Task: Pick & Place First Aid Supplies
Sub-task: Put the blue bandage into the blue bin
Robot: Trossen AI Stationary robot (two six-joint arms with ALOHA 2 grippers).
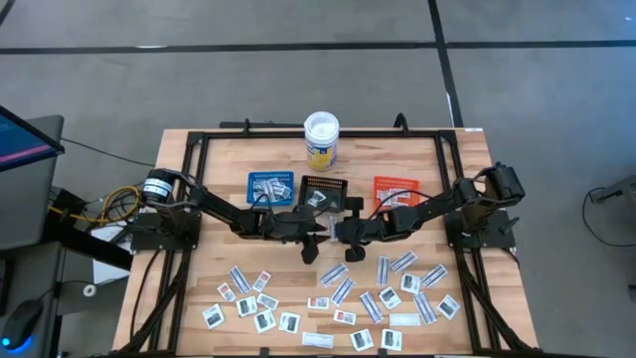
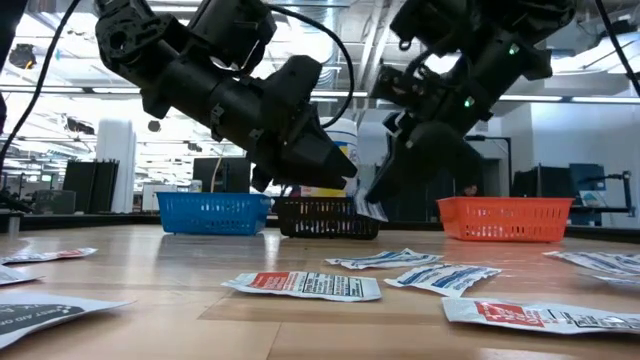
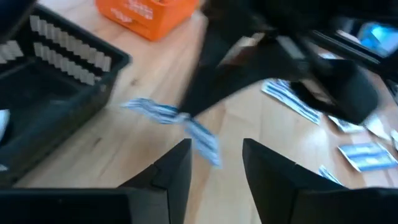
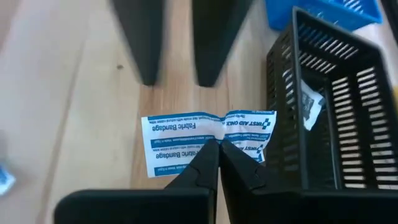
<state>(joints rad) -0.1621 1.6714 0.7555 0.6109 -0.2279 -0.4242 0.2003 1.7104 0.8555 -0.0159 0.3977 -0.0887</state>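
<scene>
My two grippers meet near the table's middle, just in front of the black tray (image 1: 326,192). My right gripper (image 4: 217,152) is shut on a white-and-blue bandage packet (image 4: 186,134). My left gripper (image 3: 214,165) faces it from the left, open, its fingers (image 4: 140,43) just short of the packet (image 3: 177,118) and nothing between them. Many more first aid packets (image 1: 343,293) lie flat across the near part of the table. One white packet (image 4: 309,102) lies inside the black tray (image 4: 329,106). My right gripper pinches the bandage packet between its two fingertips at the middle of one long edge (image 4: 214,138), where the paper is creased. The fingers slant down from the table's right side and lie across the packet. The packet hangs clear of the table (image 2: 372,208), beside the black tray.
A blue tray (image 1: 270,187) holding several packets and an orange tray (image 1: 394,191) flank the black one. A white-lidded tub (image 1: 321,139) stands behind them at the far edge. A dark frame (image 1: 204,149) runs around the tabletop.
</scene>
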